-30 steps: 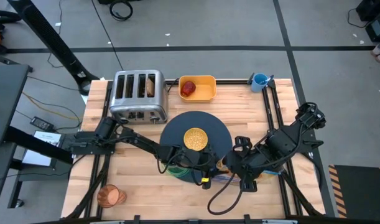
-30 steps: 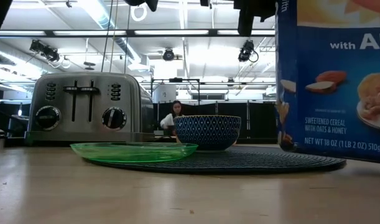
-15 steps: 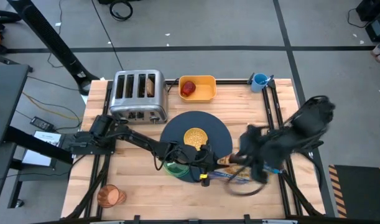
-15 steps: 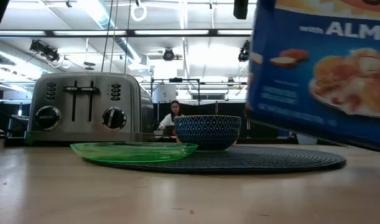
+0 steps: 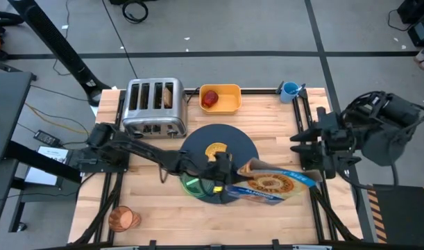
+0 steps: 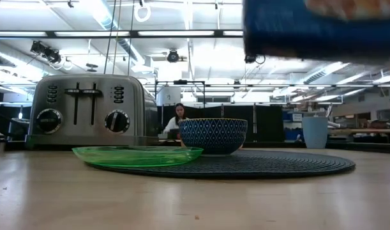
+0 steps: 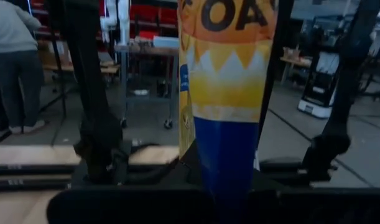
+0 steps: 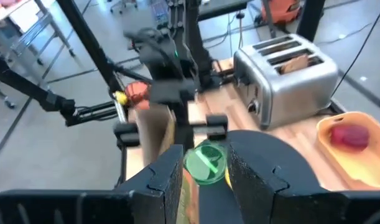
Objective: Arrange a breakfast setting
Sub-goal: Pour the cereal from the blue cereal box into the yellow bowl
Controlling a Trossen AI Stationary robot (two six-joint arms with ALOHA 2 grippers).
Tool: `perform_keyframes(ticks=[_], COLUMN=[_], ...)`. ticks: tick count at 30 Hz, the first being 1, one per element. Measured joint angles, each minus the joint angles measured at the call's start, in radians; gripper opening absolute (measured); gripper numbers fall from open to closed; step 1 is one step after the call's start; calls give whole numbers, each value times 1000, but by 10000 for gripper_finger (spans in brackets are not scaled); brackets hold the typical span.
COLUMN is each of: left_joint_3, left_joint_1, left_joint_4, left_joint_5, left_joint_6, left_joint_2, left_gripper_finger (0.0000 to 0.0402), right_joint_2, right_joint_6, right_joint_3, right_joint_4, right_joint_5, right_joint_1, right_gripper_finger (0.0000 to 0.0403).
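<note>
A blue cereal box [image 5: 270, 184] hangs high over the near right rim of the dark round mat [image 5: 243, 142]; the low view shows it [image 6: 316, 25] well above the table. My left gripper [image 5: 225, 173] is shut on its left end. My right gripper [image 5: 302, 154] stands open, up by the box's right end, and I cannot tell whether it touches. The patterned bowl [image 6: 214, 135] of cereal rests on the mat. The green plate [image 6: 137, 155] lies on the mat's near left rim. Toast [image 5: 168, 95] sticks out of the toaster [image 5: 154, 105]. The apple [image 5: 209, 98] lies in a yellow tub. My left gripper pinches the cereal box's left end [image 5: 238, 175] between its two fingers, coming level from the table's left. The box reaches away from the fingers toward the table's right, held about upright and lifted clear. In the wrist view its narrow side [image 7: 230, 124] runs straight ahead.
The amber cup [image 5: 123, 219] lies at the near left corner. A blue cup [image 5: 290, 89] stands at the far right corner. The yellow tub [image 5: 229, 104] sits at the far edge beside the toaster. A person [image 6: 179, 117] shows in the room behind.
The cereal box, upright and low at the mat's near right a second ago, has risen, still about upright. My left gripper has taken hold of it and gone up. My right gripper has come off it, swinging up and toward the table's right edge.
</note>
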Motion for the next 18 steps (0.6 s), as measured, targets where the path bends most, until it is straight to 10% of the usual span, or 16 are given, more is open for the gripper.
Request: perform_keyframes(ticks=[18], left_joint_3=[0], left_joint_1=[5], left_joint_4=[-357], left_joint_5=[-36], left_joint_6=[52], left_joint_2=[-368], left_gripper_finger=[3], right_joint_2=[-140], right_joint_6=[-457], right_joint_3=[-8], right_joint_4=[294], right_joint_5=[44], right_joint_1=[-10], right_gripper_finger=[229])
